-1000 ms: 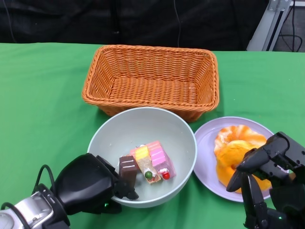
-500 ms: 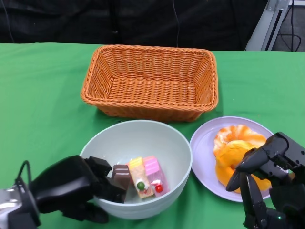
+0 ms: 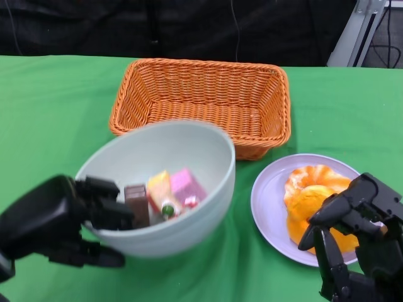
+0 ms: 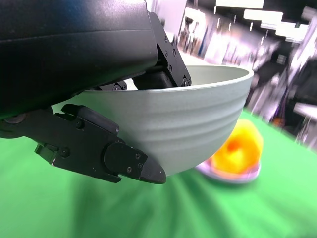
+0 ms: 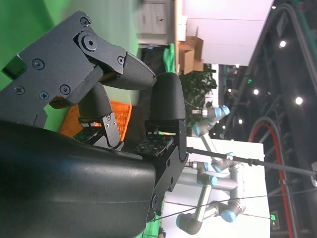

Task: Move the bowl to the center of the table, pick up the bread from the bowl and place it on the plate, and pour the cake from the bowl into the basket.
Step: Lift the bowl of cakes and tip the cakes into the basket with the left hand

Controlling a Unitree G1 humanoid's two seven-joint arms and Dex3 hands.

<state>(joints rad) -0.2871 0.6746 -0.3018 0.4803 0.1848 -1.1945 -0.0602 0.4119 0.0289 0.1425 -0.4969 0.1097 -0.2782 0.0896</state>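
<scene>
The bowl (image 3: 165,189) is off the desk (image 3: 50,119), held in the air in front of the wicker basket (image 3: 201,104) and tilted so its opening faces the basket side. My left hand (image 3: 47,223) grips its near rim, fingers hooked inside over the edge and the rest under the outer wall; the left wrist view shows the pale ribbed wall (image 4: 188,129) clear of the green cloth. Inside I see the cake pieces (image 3: 167,195): a brown one, a yellow one and a pink one, slid against the lower side of the bowl. The bread (image 3: 312,201) lies on the lilac plate (image 3: 267,201), just right of the bowl. My right hand (image 3: 356,242) sits low at the plate's near edge, fingers curled in and holding nothing, partly covering the bread from my view.
</scene>
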